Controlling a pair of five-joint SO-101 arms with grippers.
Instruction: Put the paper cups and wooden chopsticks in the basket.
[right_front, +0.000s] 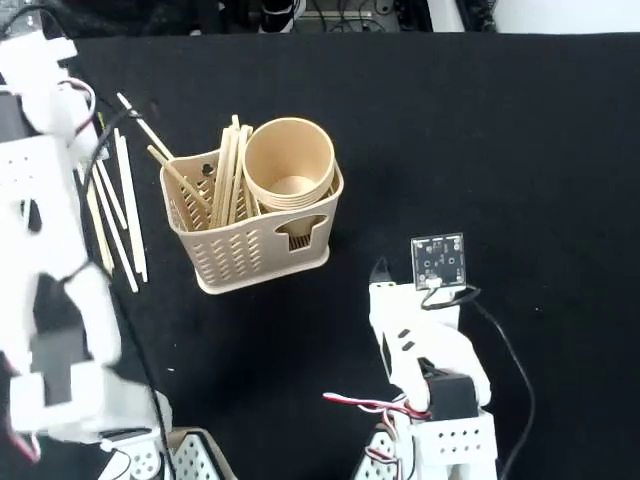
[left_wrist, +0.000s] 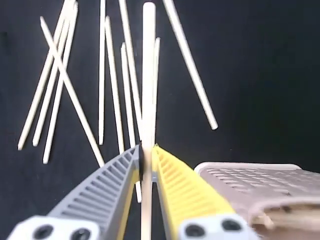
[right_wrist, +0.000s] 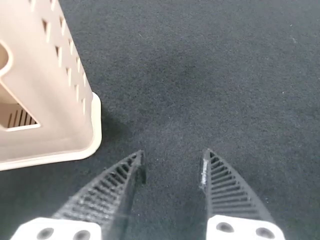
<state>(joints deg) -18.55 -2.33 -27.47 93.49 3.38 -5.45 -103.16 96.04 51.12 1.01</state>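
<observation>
The left arm (right_front: 50, 250) is smeared and cut off at the high view's 9 o'clock edge, and its own bulk hides its fingertips there; the wrist camera shows the left gripper (left_wrist: 147, 150) pinched shut on a single chopstick (left_wrist: 148, 75), whose near end is lost between the grey and yellow jaws. Below it, loose chopsticks (left_wrist: 102, 75) lie scattered and crossed on the black cloth (right_front: 480, 130), several running out of the picture, so a count cannot be made. In the high view they lie at 9 o'clock from the basket (right_front: 255, 255). The paper cups (right_front: 290, 150) stand nested in the basket's 3 o'clock half; how many are stacked is hard to tell. More chopsticks (right_front: 228, 180) lean in its 9 o'clock half. The right gripper (right_wrist: 172, 165) hangs above bare cloth with its jaws partly open, holding nothing, at 4 o'clock from the basket, of which only a corner shows beside it. A small square board (right_front: 438, 258) sits on the right arm. The cloth covers the whole table; past its 12 o'clock edge lie cables and dark equipment, mostly cropped
</observation>
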